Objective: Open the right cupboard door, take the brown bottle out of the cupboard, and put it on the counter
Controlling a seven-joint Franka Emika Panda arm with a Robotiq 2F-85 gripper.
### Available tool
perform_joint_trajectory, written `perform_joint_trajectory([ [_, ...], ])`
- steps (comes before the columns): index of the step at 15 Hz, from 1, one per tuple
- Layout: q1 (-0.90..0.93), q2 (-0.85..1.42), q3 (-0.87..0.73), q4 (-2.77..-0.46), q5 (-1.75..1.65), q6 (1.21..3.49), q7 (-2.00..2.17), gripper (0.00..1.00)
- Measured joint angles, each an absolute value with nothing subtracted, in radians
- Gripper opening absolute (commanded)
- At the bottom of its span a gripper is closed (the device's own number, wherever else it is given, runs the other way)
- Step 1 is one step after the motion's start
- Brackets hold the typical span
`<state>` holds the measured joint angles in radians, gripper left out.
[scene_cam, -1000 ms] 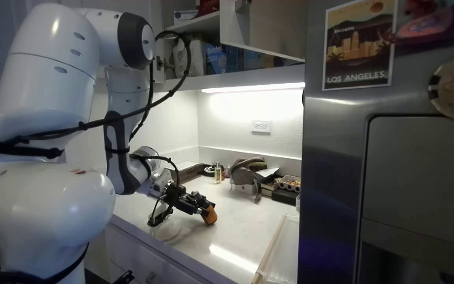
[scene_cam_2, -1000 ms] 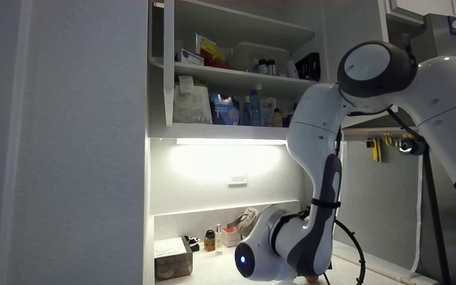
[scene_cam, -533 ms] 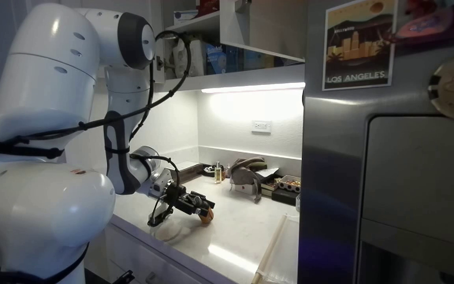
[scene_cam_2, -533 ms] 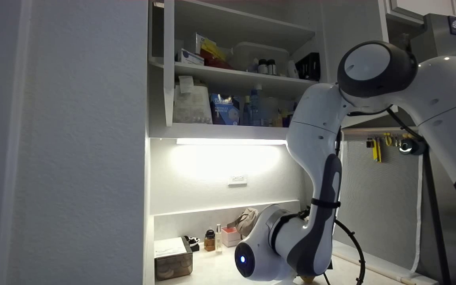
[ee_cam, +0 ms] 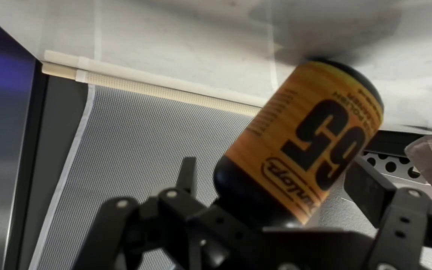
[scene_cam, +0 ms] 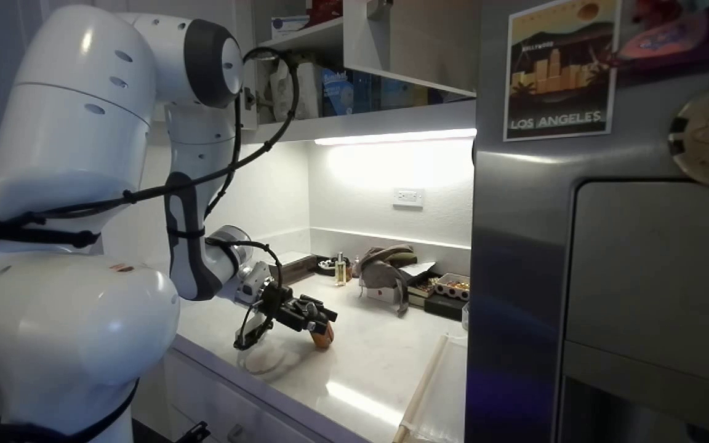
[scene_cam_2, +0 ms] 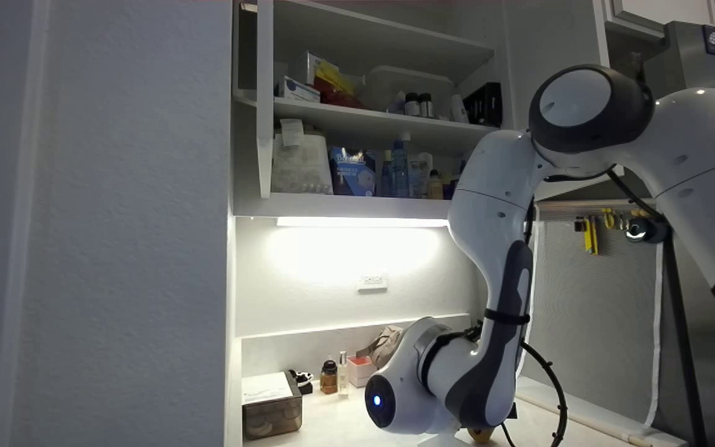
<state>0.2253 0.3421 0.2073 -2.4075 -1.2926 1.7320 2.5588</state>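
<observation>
So the brown bottle [ee_cam: 298,138] is out of the cupboard [scene_cam_2: 345,203] and down over the desk [scene_cam: 373,351], lower middle of the frame in an exterior view, leaning at a good tilt. Can't tell if its base actually touches the surface. The pincer [ee_cam: 278,183] is spread wide: in the wrist view the bottle sits between the jaws, with a visible gap toward the left of the frame. In an exterior view the right cupboard door [scene_cam: 428,43] hangs open, top center, and a brownish fabric thing [scene_cam: 380,269] sits just right of center.
</observation>
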Motion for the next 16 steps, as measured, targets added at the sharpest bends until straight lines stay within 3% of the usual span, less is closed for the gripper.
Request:
perform_joint_trajectory([
  [16,0.216,0.344,0.195,-2.295,-1.315,1.732,2.514,1.00],
])
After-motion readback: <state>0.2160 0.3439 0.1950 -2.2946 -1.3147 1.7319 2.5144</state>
